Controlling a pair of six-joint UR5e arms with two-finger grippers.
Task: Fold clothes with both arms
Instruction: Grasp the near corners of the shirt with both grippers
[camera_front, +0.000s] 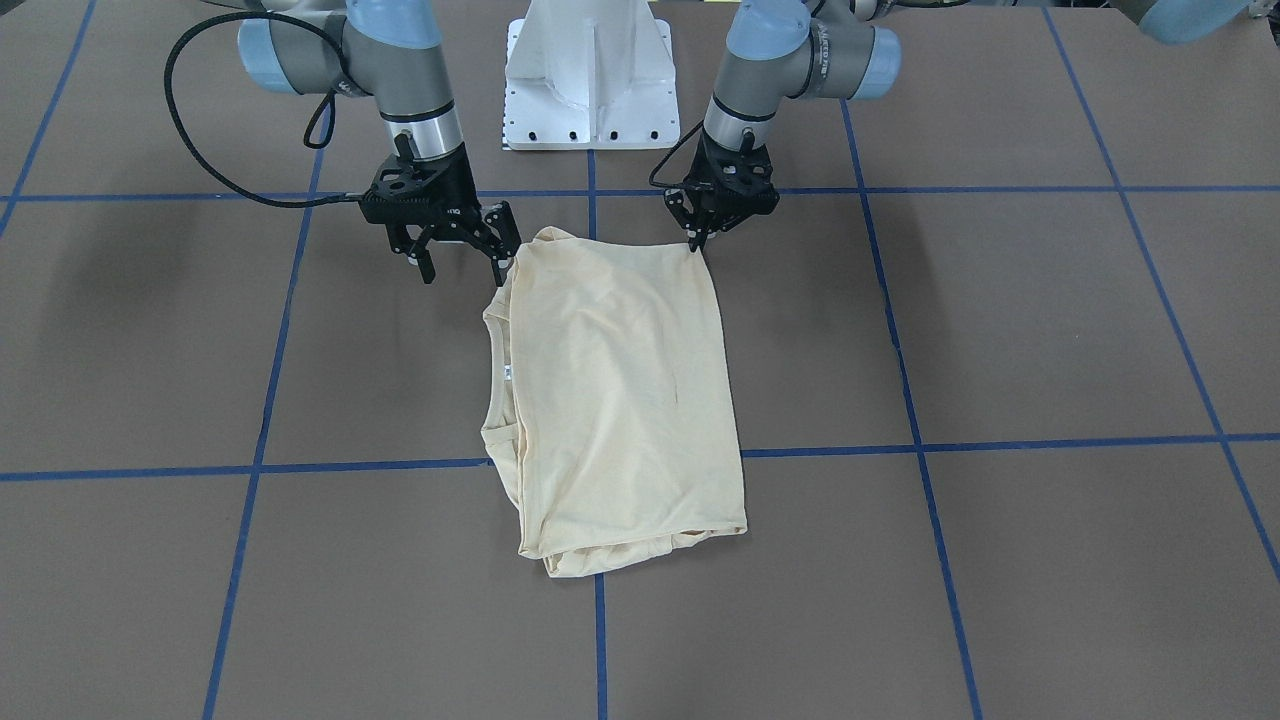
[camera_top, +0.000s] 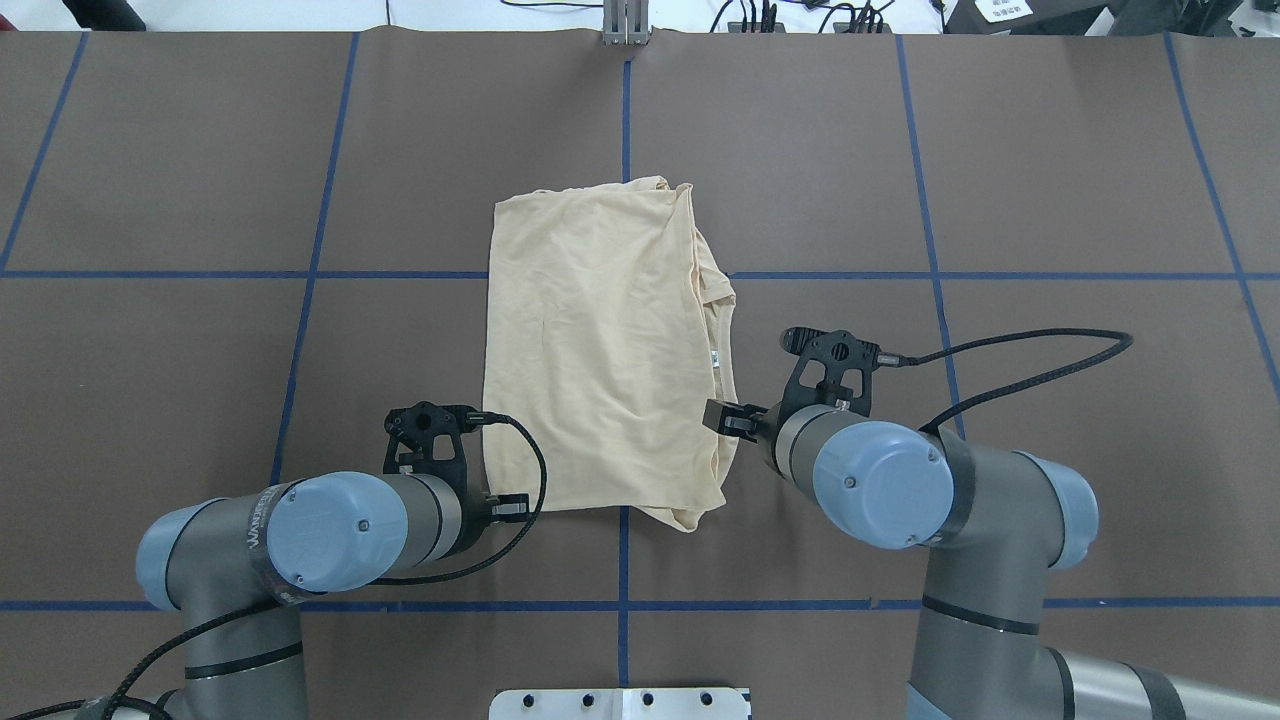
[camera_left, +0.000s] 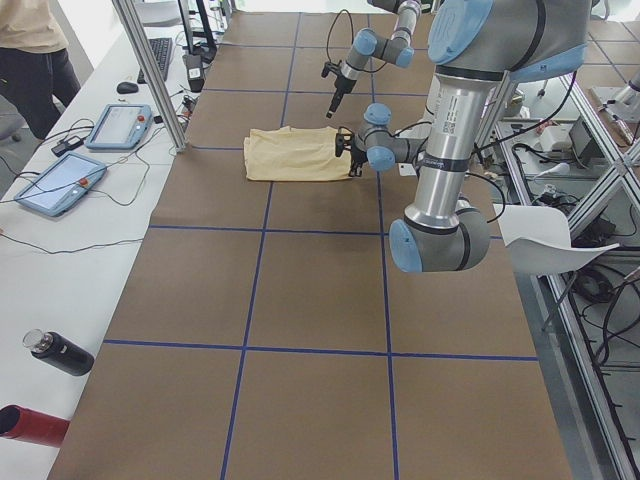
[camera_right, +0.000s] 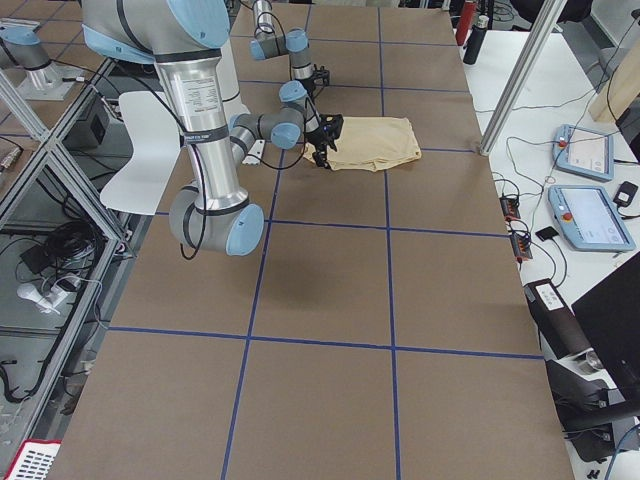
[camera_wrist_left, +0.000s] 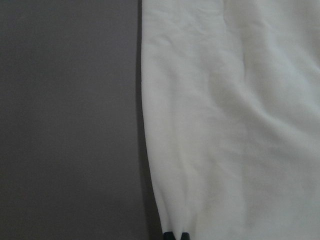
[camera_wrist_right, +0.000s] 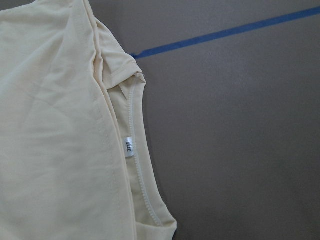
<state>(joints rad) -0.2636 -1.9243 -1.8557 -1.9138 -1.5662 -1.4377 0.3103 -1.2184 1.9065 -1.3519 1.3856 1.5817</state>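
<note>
The cream-yellow T-shirt (camera_front: 620, 400) lies folded into a tall rectangle at the table's middle, plain side up, and also shows in the overhead view (camera_top: 590, 350). Its neck opening and white label (camera_wrist_right: 129, 146) lie along the edge on my right arm's side. My left gripper (camera_front: 697, 243) is shut, its tips (camera_wrist_left: 176, 235) pinched on the shirt's near corner on the left arm's side. My right gripper (camera_front: 462, 265) is open and empty, just beside the other near corner, one finger close to the cloth. The print is hidden.
The white pedestal base (camera_front: 590, 80) stands behind the shirt between the arms. Blue tape lines (camera_front: 600, 640) grid the brown table. A side bench holds two tablets (camera_left: 120, 125) and bottles (camera_left: 60, 352); a person (camera_left: 30, 50) stands at its far end.
</note>
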